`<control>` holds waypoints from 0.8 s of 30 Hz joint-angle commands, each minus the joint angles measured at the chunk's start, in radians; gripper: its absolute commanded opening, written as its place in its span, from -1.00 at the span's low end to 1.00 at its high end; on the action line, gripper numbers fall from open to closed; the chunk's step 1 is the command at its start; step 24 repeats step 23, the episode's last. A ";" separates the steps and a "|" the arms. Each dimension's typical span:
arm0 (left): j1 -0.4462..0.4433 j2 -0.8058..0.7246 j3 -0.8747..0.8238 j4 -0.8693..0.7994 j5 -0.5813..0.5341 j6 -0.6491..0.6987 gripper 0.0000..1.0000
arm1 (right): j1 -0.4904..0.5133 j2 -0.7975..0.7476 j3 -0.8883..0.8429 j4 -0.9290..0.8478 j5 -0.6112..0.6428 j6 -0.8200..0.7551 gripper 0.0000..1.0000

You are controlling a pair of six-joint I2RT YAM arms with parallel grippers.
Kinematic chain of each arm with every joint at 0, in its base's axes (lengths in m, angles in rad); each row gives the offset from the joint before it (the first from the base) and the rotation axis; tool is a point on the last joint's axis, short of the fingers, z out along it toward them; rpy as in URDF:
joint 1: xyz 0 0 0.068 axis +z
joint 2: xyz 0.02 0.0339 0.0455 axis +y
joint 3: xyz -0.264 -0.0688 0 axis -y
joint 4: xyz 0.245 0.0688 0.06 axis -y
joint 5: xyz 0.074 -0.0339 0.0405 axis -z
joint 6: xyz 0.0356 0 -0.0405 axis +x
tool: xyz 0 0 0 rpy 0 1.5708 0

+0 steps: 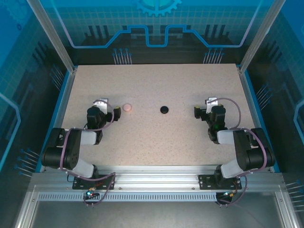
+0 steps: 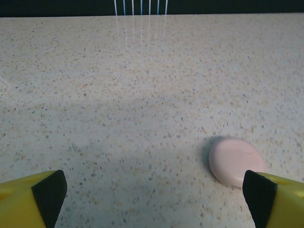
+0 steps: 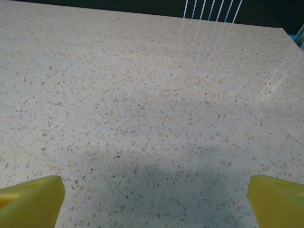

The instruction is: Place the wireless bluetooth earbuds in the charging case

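A pale pink round charging case lies shut on the speckled table, left of centre. A black round charging case lies at mid-table. The earbuds are out of view. My left gripper stands open just left of the pink case. In the left wrist view the pink case sits just ahead of the right fingertip, and nothing is between the jaws of the left gripper. My right gripper is open, well to the right of the black case. In its own view the right gripper has bare table between its yellow fingers.
The speckled table is bounded by blue side rails and a dark back wall. Both arm bases are bolted to the metal rail at the near edge.
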 commanded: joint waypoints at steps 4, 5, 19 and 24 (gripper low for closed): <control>0.031 0.009 0.037 -0.051 0.025 -0.068 0.98 | -0.016 0.004 0.021 -0.007 -0.047 0.007 1.00; 0.029 0.008 0.037 -0.051 0.023 -0.068 0.97 | -0.015 0.006 0.021 -0.007 -0.046 0.007 1.00; 0.020 0.006 0.033 -0.045 0.009 -0.060 0.98 | -0.027 0.006 0.028 -0.020 -0.074 0.009 1.00; 0.019 0.007 0.033 -0.043 0.008 -0.062 0.97 | -0.015 0.005 0.022 -0.007 -0.062 -0.001 1.00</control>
